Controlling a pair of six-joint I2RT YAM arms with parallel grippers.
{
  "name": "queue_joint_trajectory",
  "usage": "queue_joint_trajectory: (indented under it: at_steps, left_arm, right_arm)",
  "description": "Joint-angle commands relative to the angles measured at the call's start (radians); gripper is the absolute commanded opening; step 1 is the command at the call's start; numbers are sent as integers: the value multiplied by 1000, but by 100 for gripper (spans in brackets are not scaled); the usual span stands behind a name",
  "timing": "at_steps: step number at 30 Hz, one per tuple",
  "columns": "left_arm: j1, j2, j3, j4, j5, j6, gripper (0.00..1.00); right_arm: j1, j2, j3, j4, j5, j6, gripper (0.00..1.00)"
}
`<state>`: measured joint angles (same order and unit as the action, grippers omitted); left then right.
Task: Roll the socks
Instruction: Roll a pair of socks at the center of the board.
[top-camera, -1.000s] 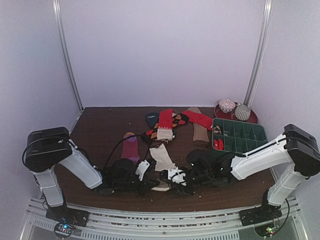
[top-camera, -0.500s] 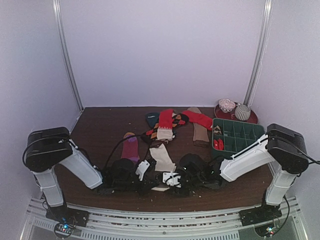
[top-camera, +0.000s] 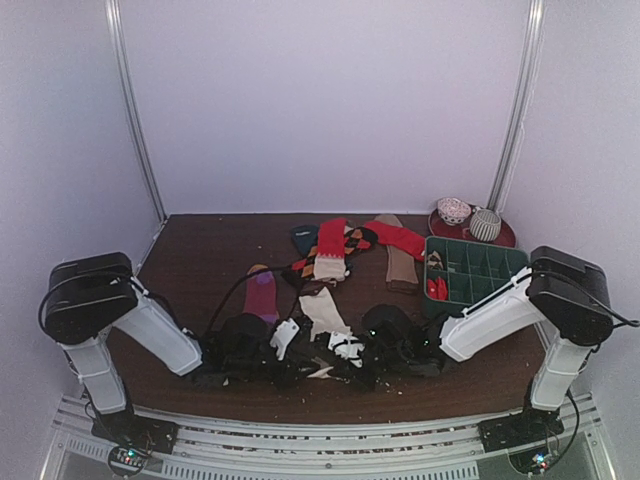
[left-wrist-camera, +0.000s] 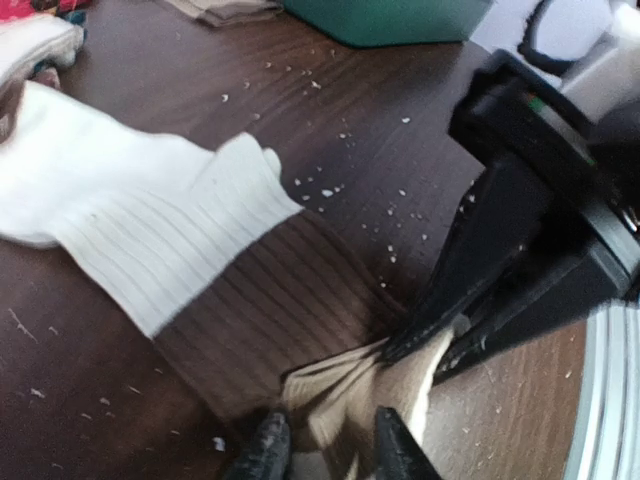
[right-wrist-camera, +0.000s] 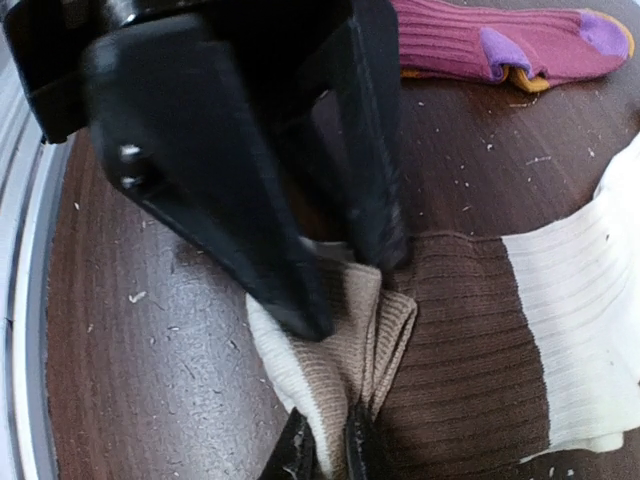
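Slipping is the main danger at this moment. The cream-and-brown banded fabric sock (left-wrist-camera: 190, 240) is lying flat on the dark wooden worktop (left-wrist-camera: 60, 420), to the left of the green plastic compartment tray (top-camera: 478, 243) and nearer to the front edge than the tray. Only its tan cuff is being lifted and bunched. The right hand (right-wrist-camera: 327, 450) is pinching a thin fold of this cuff between almost closed fingers. The left hand (left-wrist-camera: 332, 452) is standing narrowly open around the same cuff, so I am judging that it is not really gripping. If the right hand is pulling alone, the small fold may be sliding out and the cuff may be falling flat. Both hands are also crowding together left of the tray, so their fingertips may be knocking each other. Nothing is pressing on the long flat part, so it may be sliding along instead of rolling.
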<state>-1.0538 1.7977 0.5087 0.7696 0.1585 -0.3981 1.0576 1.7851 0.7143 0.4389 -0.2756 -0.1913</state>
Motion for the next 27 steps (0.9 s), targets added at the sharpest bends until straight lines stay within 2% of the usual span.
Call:
queue_joint_trajectory:
  at_steps: [1, 2, 4, 6, 8, 15, 21, 24, 27]
  left_arm:
    - [14, -117, -23, -56, -50, 93, 49]
    - [14, -148, -30, -59, -64, 110, 58]
    - [14, -210, -52, -57, -85, 148, 71]
    - [14, -261, -79, -27, -62, 201, 78]
    - [14, -279, -99, 18, -28, 244, 81]
    - [13, -112, -73, 178, 146, 297, 78]
    - [14, -1, 5, 212, 214, 327, 75]
    - [14, 30, 23, 212, 225, 333, 68]
    - [14, 53, 32, 206, 236, 335, 54]
  right_arm:
    - [-58, 46, -29, -193, -237, 171, 10]
    - [-64, 52, -30, -204, -275, 193, 10]
    - [-74, 66, -33, -223, -333, 234, 10]
    - [-92, 80, -40, -232, -376, 277, 10]
    - [-117, 99, -43, -239, -402, 321, 10]
    - [-214, 194, 12, -349, -518, 396, 10]
    - [-256, 253, 61, -457, -583, 387, 10]
    - [-261, 268, 82, -508, -566, 359, 10]
    - [-267, 272, 81, -510, -569, 358, 10]
